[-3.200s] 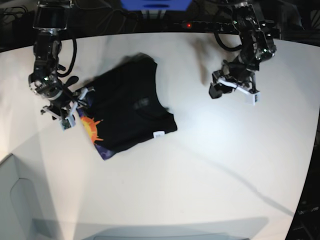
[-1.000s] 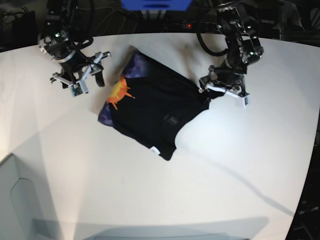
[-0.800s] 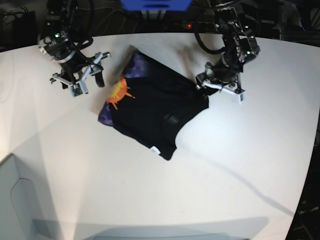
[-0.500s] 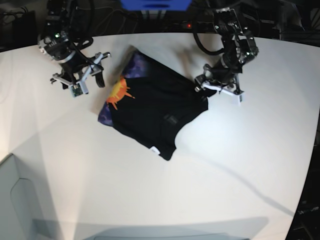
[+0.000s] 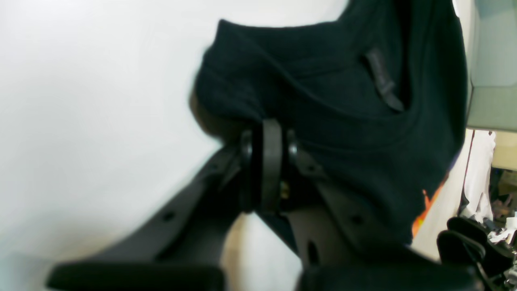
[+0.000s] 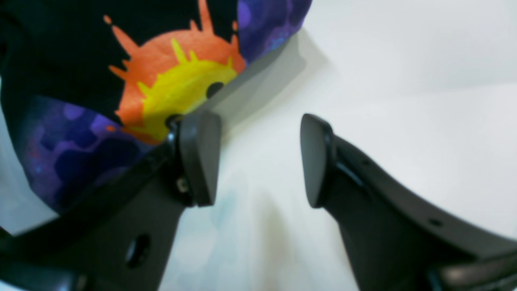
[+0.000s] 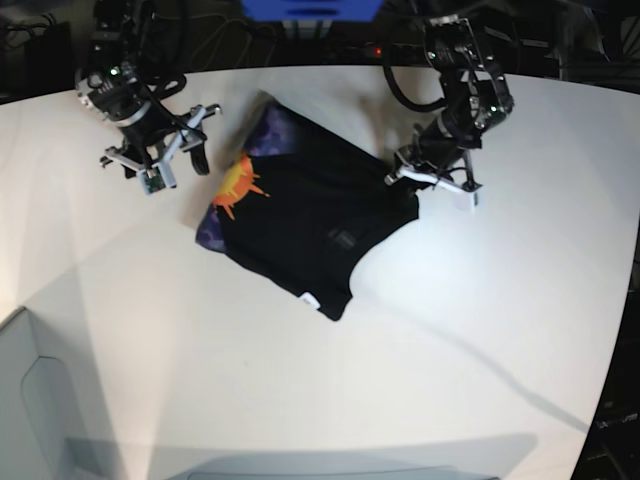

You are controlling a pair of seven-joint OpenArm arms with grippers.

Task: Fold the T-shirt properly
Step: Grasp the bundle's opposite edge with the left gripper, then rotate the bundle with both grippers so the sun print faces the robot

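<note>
T-shirt (image 7: 305,215), white label (image 7: 313,298), no legible txt

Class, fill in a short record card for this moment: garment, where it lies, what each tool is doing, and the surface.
Garment: black T-shirt, partly folded, sun print facing up
Location: lying on the white table
Left tool: shut, pinching the shirt's black edge
Right tool: open, empty, beside the orange sun print
White label: at the shirt's near corner

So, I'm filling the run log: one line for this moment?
left gripper: shut on T-shirt edge | right gripper: open, empty, beside sun print | T-shirt: partly folded on table
</note>
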